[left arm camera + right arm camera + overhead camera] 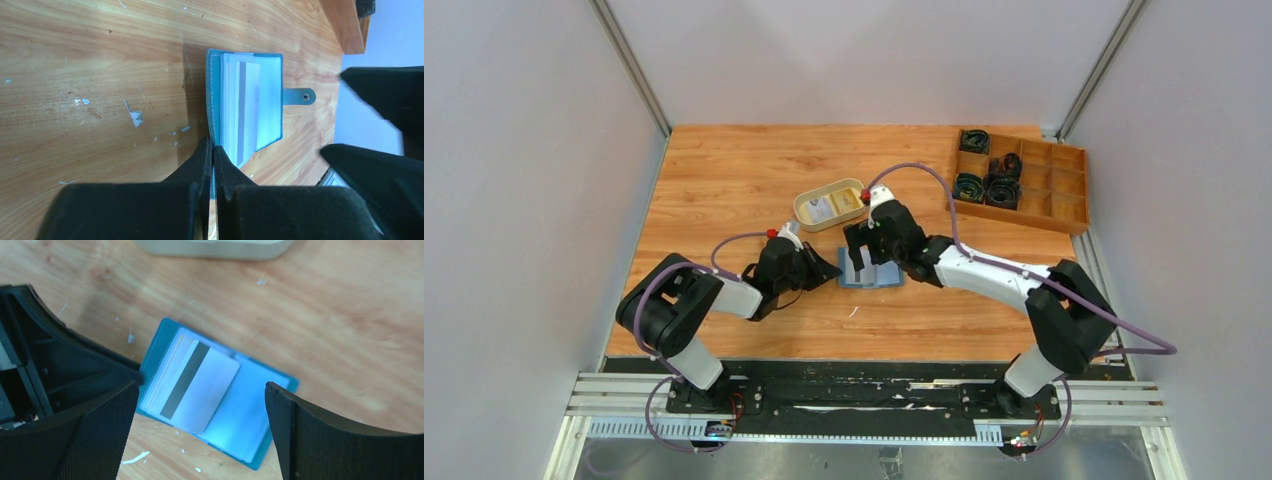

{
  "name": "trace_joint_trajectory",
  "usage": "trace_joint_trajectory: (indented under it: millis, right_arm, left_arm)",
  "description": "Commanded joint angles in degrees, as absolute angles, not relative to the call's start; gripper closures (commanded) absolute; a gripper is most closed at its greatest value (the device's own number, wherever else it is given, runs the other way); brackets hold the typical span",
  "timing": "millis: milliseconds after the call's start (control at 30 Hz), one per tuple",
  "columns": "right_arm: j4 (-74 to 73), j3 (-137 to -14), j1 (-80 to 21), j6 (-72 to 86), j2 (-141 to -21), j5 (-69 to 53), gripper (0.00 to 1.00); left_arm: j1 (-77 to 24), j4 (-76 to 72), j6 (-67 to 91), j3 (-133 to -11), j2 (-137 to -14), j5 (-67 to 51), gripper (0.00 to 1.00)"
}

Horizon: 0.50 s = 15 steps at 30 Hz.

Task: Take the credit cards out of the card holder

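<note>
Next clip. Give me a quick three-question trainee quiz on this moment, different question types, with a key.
1. True or false: the right gripper has its jaws shut on a card.
2. Multiple choice: the left gripper has its jaws shut on: A) the edge of the card holder; B) a loose card on the table; C) nothing at all.
3. Fill in: the card sticking out of the open card holder shows a dark ____ along its length.

Key:
1. False: its jaws stand wide open on either side of the card holder.
2. A
3. stripe
</note>
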<state>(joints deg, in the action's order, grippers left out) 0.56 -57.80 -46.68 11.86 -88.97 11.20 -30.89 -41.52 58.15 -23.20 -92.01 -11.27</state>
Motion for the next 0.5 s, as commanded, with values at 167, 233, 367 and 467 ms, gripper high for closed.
trace_joint_trajectory:
  millis: [167,233,367,467]
  right_arm:
    - [18.4,-44.1,-38.4,31.0,-92.4,-12.8,0.00]
    - [21.3,-42.5,-37.0,33.2,-93.1,-14.5,0.00]
    - [28.6,-39.8,-34.6,38.3,-95.8,-19.7,0.00]
    - [32.0,-38.5,-33.9,41.5,-97.4,-21.8,0.00]
  left_arm:
    - [-30.9,-40.0,55.3,-24.1,-93.2,-9.5,1.00]
    - [-31.0,-39.8,55.0,-24.1,-93.5,-9.2,1.00]
    - [-31.0,-39.6,54.8,-24.0,-94.5,-8.6,1.00]
    - [-31.0,-39.6,54.8,-23.6,-95.1,-8.0,1.00]
